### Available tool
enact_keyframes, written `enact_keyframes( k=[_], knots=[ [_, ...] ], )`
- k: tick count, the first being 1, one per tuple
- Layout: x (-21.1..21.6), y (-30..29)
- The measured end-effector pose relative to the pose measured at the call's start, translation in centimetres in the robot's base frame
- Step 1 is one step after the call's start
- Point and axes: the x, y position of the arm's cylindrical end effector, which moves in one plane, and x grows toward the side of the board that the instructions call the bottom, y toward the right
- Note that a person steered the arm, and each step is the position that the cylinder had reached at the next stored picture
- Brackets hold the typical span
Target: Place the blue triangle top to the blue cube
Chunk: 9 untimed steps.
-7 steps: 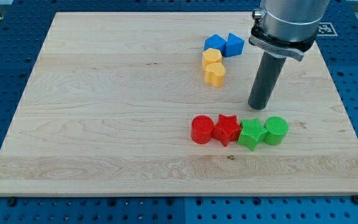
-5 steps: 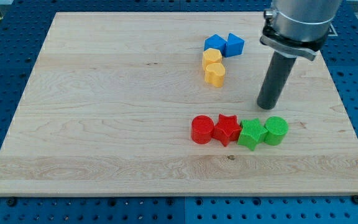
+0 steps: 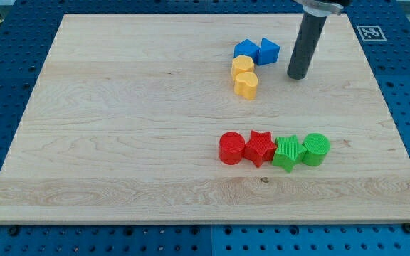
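The small blue plastic triangle block (image 3: 269,51) lay near the top of the pale wooden board (image 3: 119,128), right of centre, touching the small blue plastic cube (image 3: 245,51) on the cube's right side (so the two sat side by side, not one above the other). Just below the blue cube, a yellow plastic block, roughly hexagonal (image 3: 243,65), touched it, and a yellow heart-shaped block (image 3: 245,84) sat against that one from below, the pair making a short column.

My tip (image 3: 297,75), the lower end of the straight dark rod, stood on the board just to the right of the blue triangle and a little lower, clear of it with a narrow strip of wood between. The rod carried no pincer, so nothing was open, shut or held.

Well below, a row of four touching blocks ran left to right: a red cylinder (image 3: 231,148), a red star (image 3: 260,148), a green star (image 3: 288,153) and a green cylinder (image 3: 317,149). Around the board lay a blue perforated table (image 3: 6,85).
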Motion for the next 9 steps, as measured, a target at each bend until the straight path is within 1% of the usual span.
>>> enact_keyframes(
  k=[1,2,3,4,6,7,9],
  knots=[
    [-2.0,-1.8],
    [-3.7,-1.9],
    [-6.4,-2.0],
    [-6.4,-1.7],
    [-9.0,-2.2],
    [-9.4,-2.1],
    [-9.4,-5.1]
  ],
)
